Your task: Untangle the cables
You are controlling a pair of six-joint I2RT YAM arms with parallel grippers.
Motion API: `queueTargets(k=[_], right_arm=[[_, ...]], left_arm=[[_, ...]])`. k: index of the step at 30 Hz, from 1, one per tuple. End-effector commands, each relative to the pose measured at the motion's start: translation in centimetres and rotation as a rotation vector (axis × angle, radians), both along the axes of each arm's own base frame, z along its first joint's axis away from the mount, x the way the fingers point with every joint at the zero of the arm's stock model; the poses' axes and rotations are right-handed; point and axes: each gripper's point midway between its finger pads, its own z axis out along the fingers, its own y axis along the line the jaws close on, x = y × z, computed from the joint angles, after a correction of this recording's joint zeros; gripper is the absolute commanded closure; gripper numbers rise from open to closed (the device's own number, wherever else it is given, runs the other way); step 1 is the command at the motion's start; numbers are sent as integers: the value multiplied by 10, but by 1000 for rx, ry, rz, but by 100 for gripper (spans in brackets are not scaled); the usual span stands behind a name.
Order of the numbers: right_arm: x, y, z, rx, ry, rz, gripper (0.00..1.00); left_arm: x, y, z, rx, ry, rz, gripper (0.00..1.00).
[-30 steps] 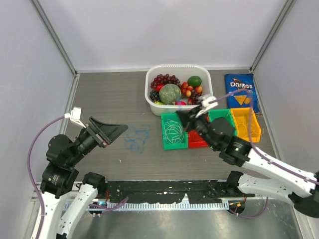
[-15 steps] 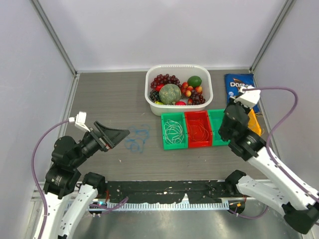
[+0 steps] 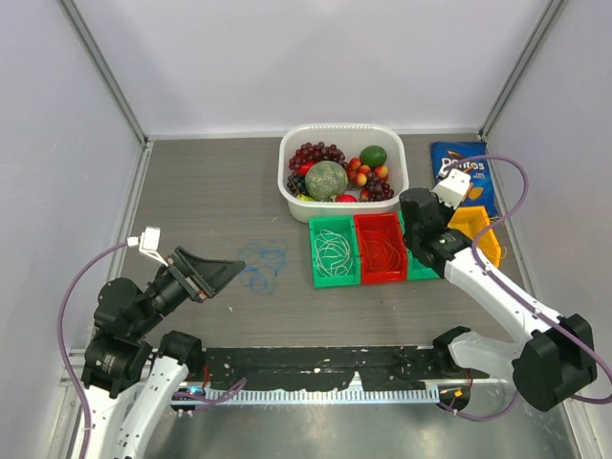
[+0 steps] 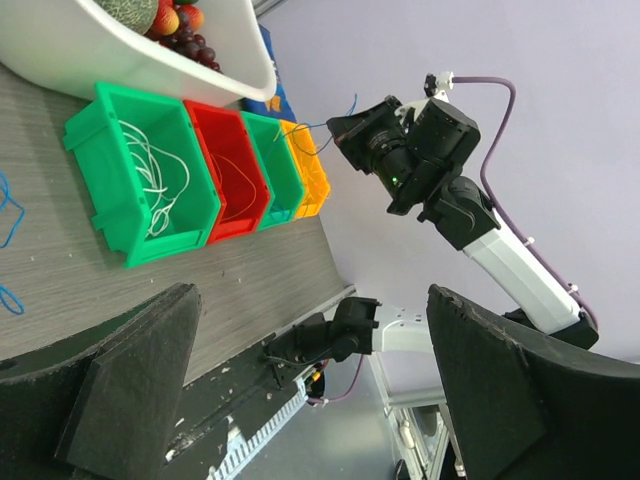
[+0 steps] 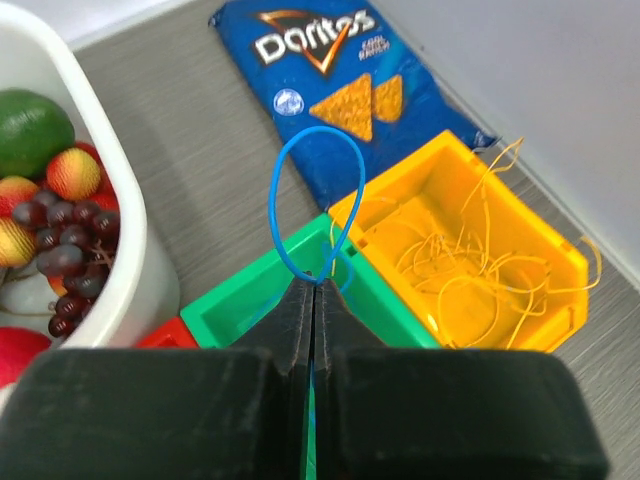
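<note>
Scanning from the left: my left gripper hangs above the table, and its wrist camera shows the fingers spread wide with nothing between them. Just to its right, a loose tangle of blue cables lies flat on the grey surface.

Next comes the row of small bins, set side by side. The first green bin holds white cables. The red bin beside it holds a thin orange cable. Behind these two sits the white tub, full of fruit.

My right gripper hovers over the second green bin. Its jaws are pressed together, pinching a single blue cable whose loop stands up from the fingertips. How much of that cable reaches into the bin, I can't tell. Touching that bin on the right, the yellow bin holds yellow cables, a few ends poking over its rim. Farthest right and back, the Doritos bag lies flat by the wall.
</note>
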Motion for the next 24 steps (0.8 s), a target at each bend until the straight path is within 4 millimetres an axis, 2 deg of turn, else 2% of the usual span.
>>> queueTargets(k=[1, 7, 9, 10, 11, 12, 13, 14, 18, 19, 21, 22, 23, 24], right_arm=[[7, 3, -27, 104, -10, -30, 99], [20, 28, -66, 263, 91, 98, 99], [20, 28, -76, 319, 107, 98, 99], [20, 21, -80, 339, 113, 80, 99], [19, 24, -88, 382, 133, 95, 99], [19, 15, -91, 402, 137, 69, 99], [19, 15, -99, 431, 164, 73, 99], [17, 8, -108, 434, 196, 49, 99], [11, 8, -137, 405, 350, 74, 99], [12, 8, -137, 392, 373, 83, 99], [5, 4, -143, 361, 424, 77, 91], [6, 3, -137, 357, 413, 84, 81], [3, 2, -136, 343, 416, 89, 76], [2, 1, -128, 340, 395, 97, 66]], left_arm=[[-1, -4, -3, -3, 14, -25, 1], [-3, -3, -5, -2, 22, -26, 0], [-3, -3, -7, -4, 26, -26, 0], [-4, -3, -8, -5, 27, -26, 0], [-4, -3, -8, -7, 30, -26, 0], [-4, -4, -9, -8, 31, -28, 0], [-4, -4, -9, -9, 32, -28, 0], [-4, -4, -10, -13, 35, -29, 0], [-3, -5, -12, -16, 39, -32, 0], [-2, -5, -13, -18, 44, -35, 1], [-3, -7, -13, -22, 49, -42, 0], [-3, -7, -13, -26, 47, -43, 0], [-3, -7, -14, -27, 48, -45, 0], [-3, -7, -14, -28, 45, -45, 0]])
